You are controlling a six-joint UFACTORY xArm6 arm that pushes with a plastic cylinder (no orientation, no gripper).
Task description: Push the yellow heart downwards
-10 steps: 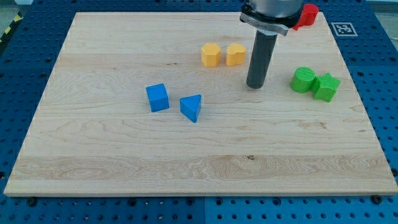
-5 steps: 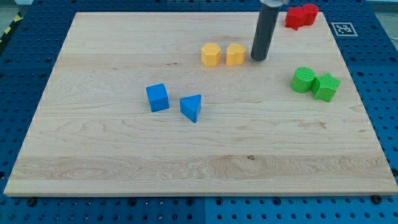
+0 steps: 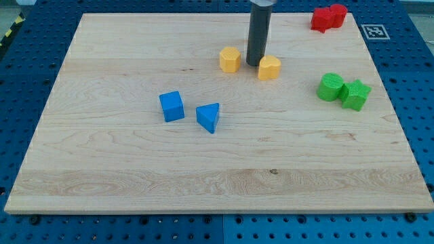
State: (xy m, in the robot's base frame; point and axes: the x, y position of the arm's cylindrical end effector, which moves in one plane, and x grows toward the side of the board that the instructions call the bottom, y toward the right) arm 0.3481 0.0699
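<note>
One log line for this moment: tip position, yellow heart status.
tip: touching upper-left of yellow heart | heart: apart from yellow block on its left | push: underway

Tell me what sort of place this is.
Most likely a robotics lab bench. A wooden board lies on a blue perforated table, a printed fiducial marker sits at the board's top right corner, and my tip stands between two small yellow blocks, touching the yellow heart.

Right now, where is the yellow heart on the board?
The yellow heart sits in the upper middle of the view, just right of my tip and touching it, with the other yellow block to the view's left.
</note>
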